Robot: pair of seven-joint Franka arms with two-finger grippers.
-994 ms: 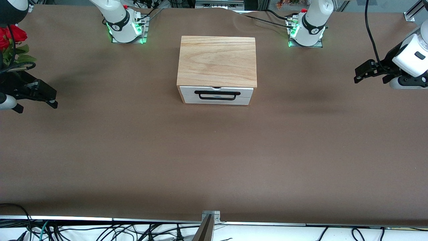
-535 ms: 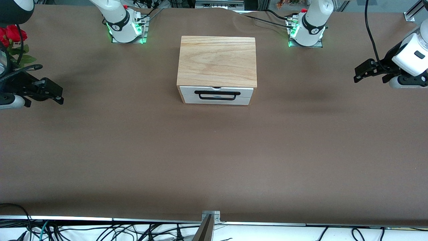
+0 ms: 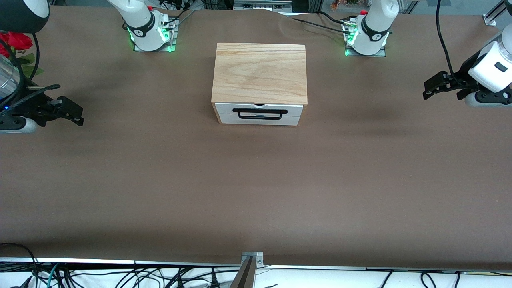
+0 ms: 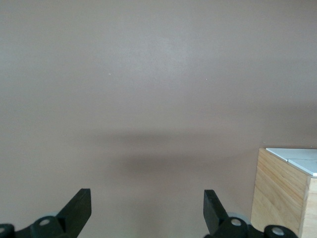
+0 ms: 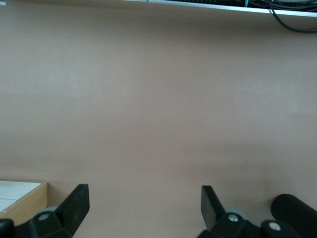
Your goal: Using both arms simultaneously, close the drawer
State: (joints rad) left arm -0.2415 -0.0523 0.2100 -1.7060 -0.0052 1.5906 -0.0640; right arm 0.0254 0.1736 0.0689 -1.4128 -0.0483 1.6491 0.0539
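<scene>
Left claw spread, right claw spread, both over bare tabletop; only front view shows drawer flush in cabinet.

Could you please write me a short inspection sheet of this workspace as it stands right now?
Surface: brown table, bare around the cabinet.
Job's things: light-wood cabinet midway between the arm bases; its drawer, white front with black bar handle, sits about flush with the cabinet front, facing the front camera.
Clutter: nothing seen on the table.
Grippers: left gripper open, over the table's left-arm end; right gripper open, over the right-arm end; both empty and apart from the cabinet.
Cables: black cable running to the left arm's base; a tangle below the table's near edge.
Surroundings: red flowers at the right arm's end.
</scene>
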